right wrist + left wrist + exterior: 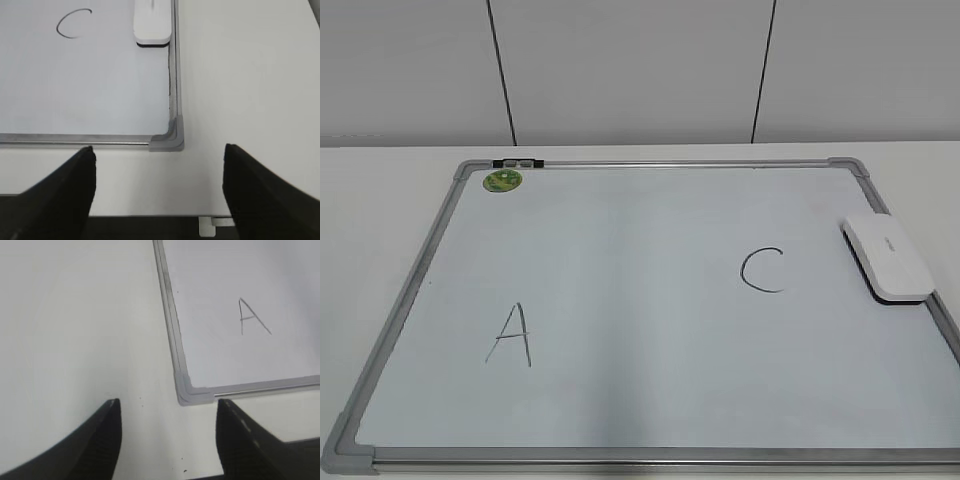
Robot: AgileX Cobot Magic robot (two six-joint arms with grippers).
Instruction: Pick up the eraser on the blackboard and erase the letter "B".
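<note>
The blackboard [640, 400] is a white board with a grey frame, lying flat on the table. The white eraser [886, 257] lies on its right edge, beside the letter "C" [762, 270]. The letter "A" [510, 335] is at the lower left. No letter "B" shows; the board between "A" and "C" is blank. My left gripper [167, 407] is open and empty over the table by the board's near left corner [187, 392]. My right gripper [159, 152] is open and empty by the near right corner [170, 137], with the eraser [152, 22] further ahead.
A small green round magnet [503, 181] sits at the board's far left corner, next to a dark clip [517, 162] on the frame. White table surrounds the board. A panelled wall stands behind. The table's front edge lies just under my right gripper.
</note>
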